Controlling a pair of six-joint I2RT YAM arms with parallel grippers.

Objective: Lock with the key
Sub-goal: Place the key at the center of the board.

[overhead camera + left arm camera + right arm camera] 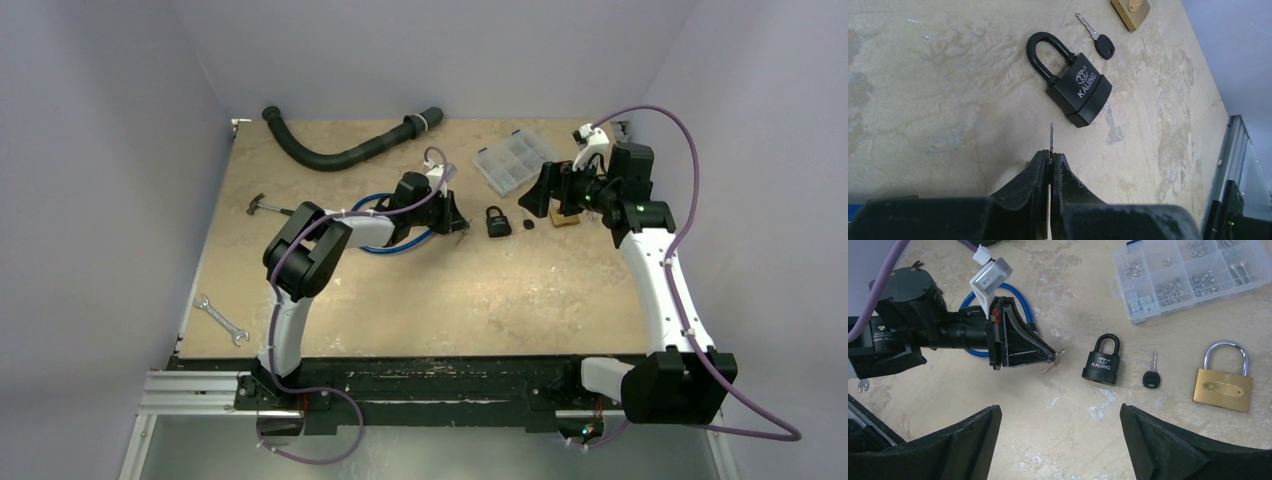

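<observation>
A black padlock (1075, 82) marked KAIJING lies flat on the table, shackle closed; it also shows in the top view (496, 221) and the right wrist view (1103, 362). My left gripper (1050, 155) is shut on a thin metal key (1051, 137) whose blade points at the padlock's side, a short gap away. It shows in the top view (462, 225) just left of the padlock. A second, black-headed key (1151, 375) lies right of the padlock. My right gripper (1060, 412) is open and empty, above the table near the padlocks.
A brass padlock (1223, 385) lies right of the black-headed key. A clear parts box (1193, 275) sits behind them. A black hose (340, 150), a blue cable loop (400, 240), a hammer (265, 205) and a wrench (220, 320) lie to the left.
</observation>
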